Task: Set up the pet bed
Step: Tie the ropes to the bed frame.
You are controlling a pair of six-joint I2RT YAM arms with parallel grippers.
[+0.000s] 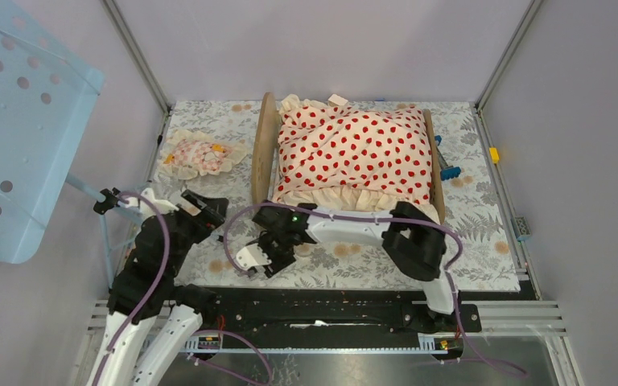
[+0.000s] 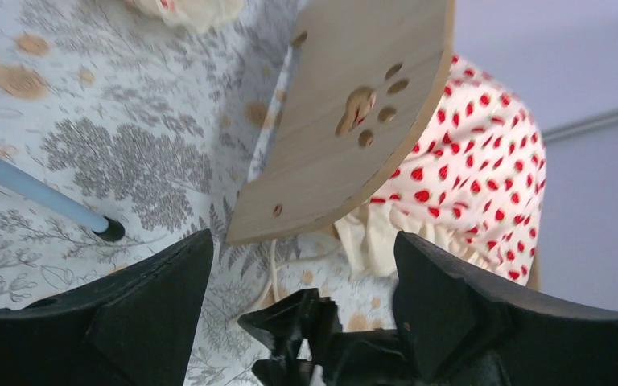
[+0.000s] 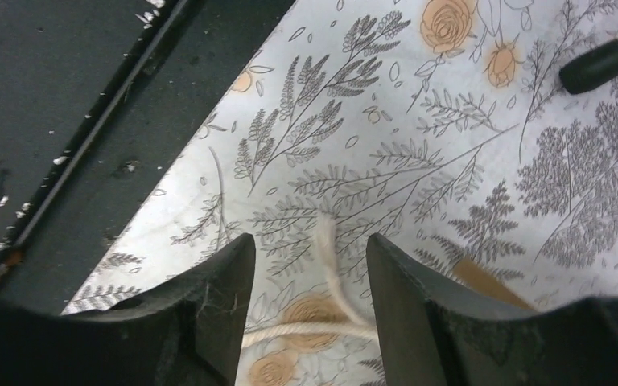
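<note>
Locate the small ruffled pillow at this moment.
In the top view, the small ruffled pillow lies on the floral mat at its far-left corner, just left of the pet bed.

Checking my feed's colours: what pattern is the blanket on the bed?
The blanket is cream with red dots; clearest from the top camera.

At my twelve o'clock the small light-wood pet bed [image 1: 264, 153] stands upright, rounded headboard with paw-print cutouts [image 2: 322, 177] toward nine o'clock, low footboard [image 1: 435, 173] toward three, its top under a red-dotted cream blanket [image 1: 354, 149].

Right claw [image 3: 310, 241] parted, cream cord [image 3: 330, 269] between, perhaps untouched, floral mat [image 3: 418, 121]
</note>
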